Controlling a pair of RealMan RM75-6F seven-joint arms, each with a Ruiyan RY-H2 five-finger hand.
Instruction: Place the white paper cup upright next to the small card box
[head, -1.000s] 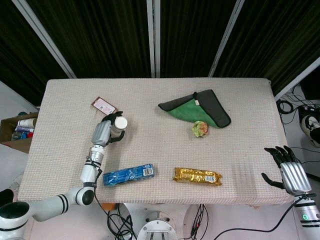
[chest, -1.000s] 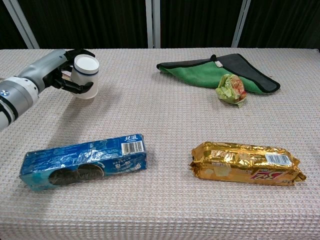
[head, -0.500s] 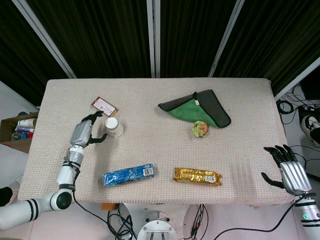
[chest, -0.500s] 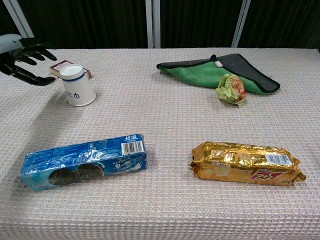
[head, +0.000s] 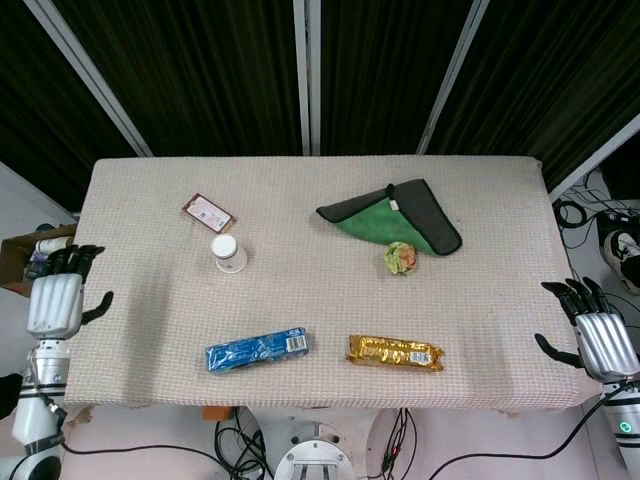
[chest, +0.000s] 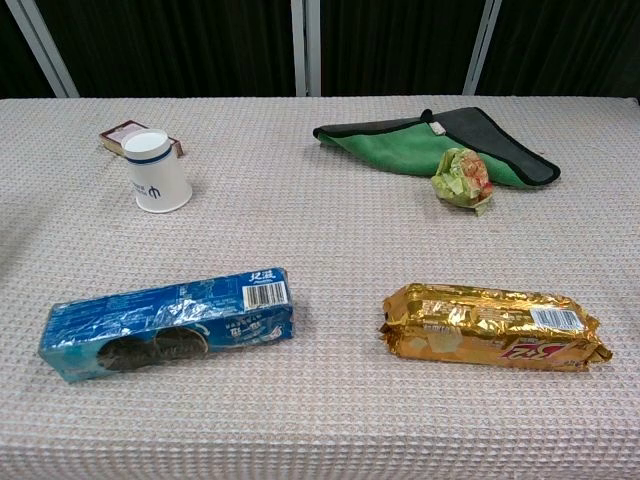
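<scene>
- White paper cup (head: 228, 253) stood upside down on the table (head: 300, 330), base up, mouth flat on the cloth. Nothing touched it.
- Small card box (head: 208, 211) lay flat just behind the cup, on the far-left part of the table. In the chest view the cup (chest: 158, 172) overlapped the box's (chest: 118, 133) near edge, so whether they touched or sat just apart was not clear; the head view suggested a narrow gap.
- Judgement: the placement looked only partly done. Cup was beside the box but upside down; upright is what the task asks for.
- Left hand (head: 56, 300) hung off the table's left edge, fingers spread, holding nothing. It was well apart from the cup, which sat to its right and further onto the table.
- Right hand (head: 600, 338) sat off the right edge near the front corner, fingers apart, empty. The cup was across the whole table from it.
- Neither hand showed in the chest view.
- Judgement: both hands parked clear of the table probably means no further grasp was intended, and the cup was free of any knock risk.
- Rest of the table: blue biscuit pack (head: 257, 349) and gold snack pack (head: 395, 352) near the front edge, green-and-grey cloth (head: 395, 218) toward the back right, crumpled wrapper (head: 401, 258) just in front of it. All well apart from the cup.
</scene>
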